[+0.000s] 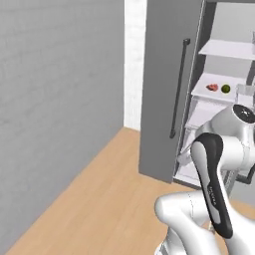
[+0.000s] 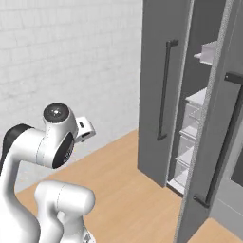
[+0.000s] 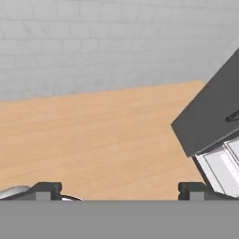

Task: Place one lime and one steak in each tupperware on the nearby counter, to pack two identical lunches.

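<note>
A red-pink steak (image 1: 212, 87) and a green lime (image 1: 225, 88) lie side by side on a white shelf (image 1: 199, 92) inside the open fridge, at the upper right of the left base view. My arm is folded low in front of the fridge, well short of that shelf. In the hand view my gripper (image 3: 119, 191) is open, its fingertips (image 3: 44, 189) set far apart with nothing between them. It faces the wooden floor and the lower corner of the fridge door. The tupperware and the counter are out of view.
The tall grey fridge door (image 1: 164, 89) with its dark bar handle (image 1: 179, 84) stands shut to the left of the shelves. A second grey door (image 2: 213, 142) is swung out on the right. White drawers (image 2: 190, 123) fill the lower fridge. A white brick wall (image 2: 71, 57) borders the wooden floor (image 1: 109, 199).
</note>
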